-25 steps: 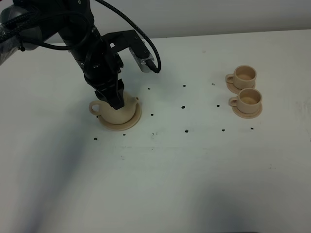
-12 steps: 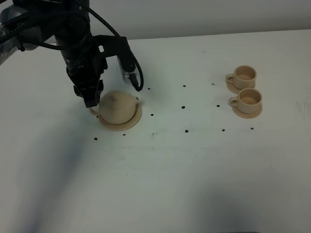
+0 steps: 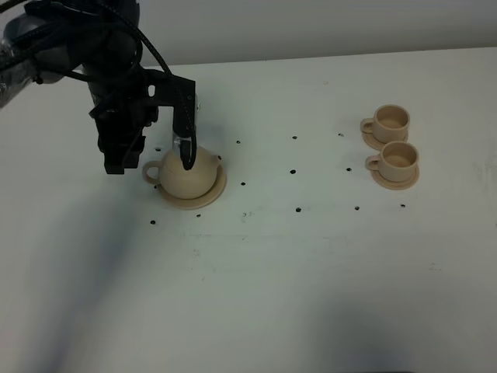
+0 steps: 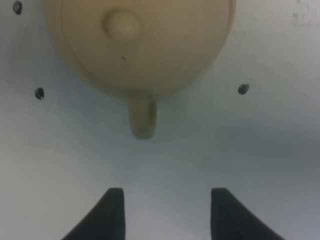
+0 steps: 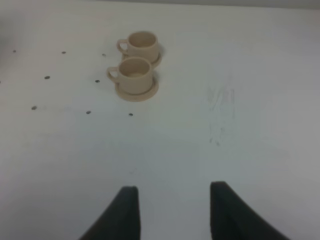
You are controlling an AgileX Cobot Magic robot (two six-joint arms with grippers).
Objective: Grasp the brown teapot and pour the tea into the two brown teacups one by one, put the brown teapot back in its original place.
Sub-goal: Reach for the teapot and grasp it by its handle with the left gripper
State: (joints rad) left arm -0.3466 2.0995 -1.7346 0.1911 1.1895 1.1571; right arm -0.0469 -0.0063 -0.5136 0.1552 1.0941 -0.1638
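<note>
Hovering with its fingers spread and nothing between them, the left tool (image 4: 167, 215) is seen near the loop handle (image 4: 143, 117) of the brown teapot (image 4: 145, 40), which is not touched. The teapot is shown as a round, squat body of pale tan matte clay, topped by a knobbed lid (image 4: 121, 23). It is set upright on a wider flat saucer (image 3: 216, 193) of the same colour on the white table (image 3: 272, 272). Well apart, toward the right side, the two brown teacups (image 3: 390, 120) are placed just beside each other on small matching saucers (image 3: 396, 180). The right tool (image 5: 170, 212) is held spread and empty over bare table.
</note>
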